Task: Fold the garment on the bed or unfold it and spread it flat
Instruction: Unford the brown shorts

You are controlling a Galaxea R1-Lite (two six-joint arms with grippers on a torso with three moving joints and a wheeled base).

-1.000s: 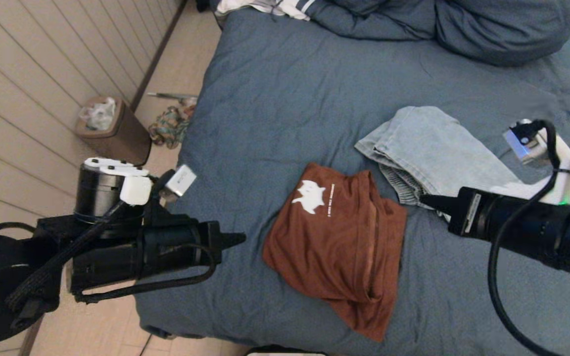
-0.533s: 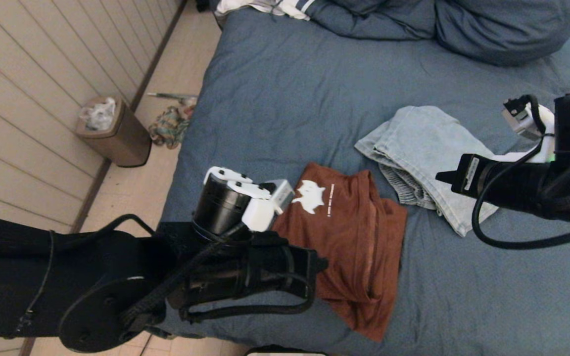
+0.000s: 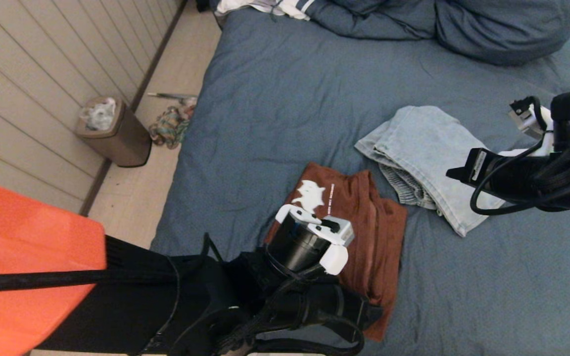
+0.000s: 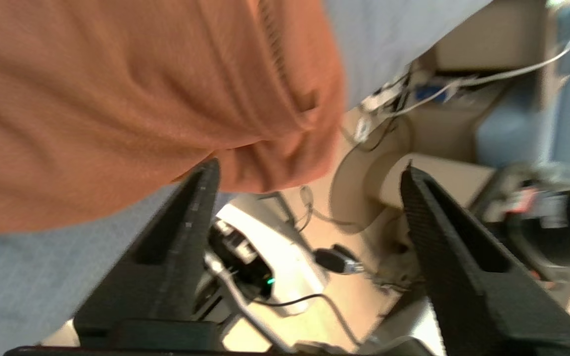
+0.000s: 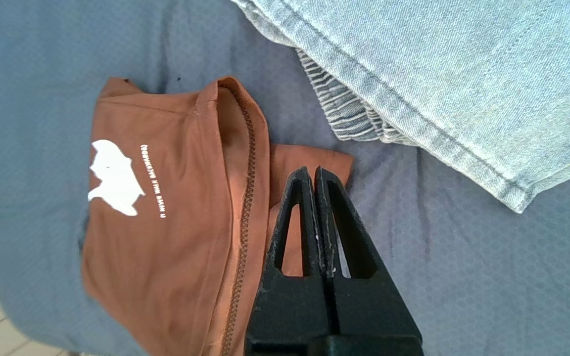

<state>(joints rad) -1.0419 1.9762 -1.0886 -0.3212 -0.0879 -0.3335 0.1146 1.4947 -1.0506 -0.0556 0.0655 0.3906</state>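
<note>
A rust-brown T-shirt (image 3: 359,217) with a white print lies folded near the front edge of the bed (image 3: 275,99), which wears a slate-blue sheet. My left arm reaches across the shirt's near part. My left gripper (image 3: 369,314) is open at the shirt's front corner, by the bed edge. In the left wrist view that gripper (image 4: 307,173) holds nothing, and the shirt (image 4: 117,99) bulges just beyond one finger. My right gripper (image 3: 452,173) hovers shut over folded light-blue jeans (image 3: 423,143). In the right wrist view its tips (image 5: 309,170) point at the shirt's far right corner (image 5: 314,160).
Bunched blue bedding (image 3: 438,29) and a white striped cloth (image 3: 265,7) lie at the head of the bed. A brown bin (image 3: 117,133) and a heap of cloth (image 3: 168,126) are on the floor at the left. An orange panel (image 3: 32,257) blocks the lower left.
My left arm has swung right from beside the bed, across the shirt to its front corner. My right gripper has drawn back to the right over the jeans.
</note>
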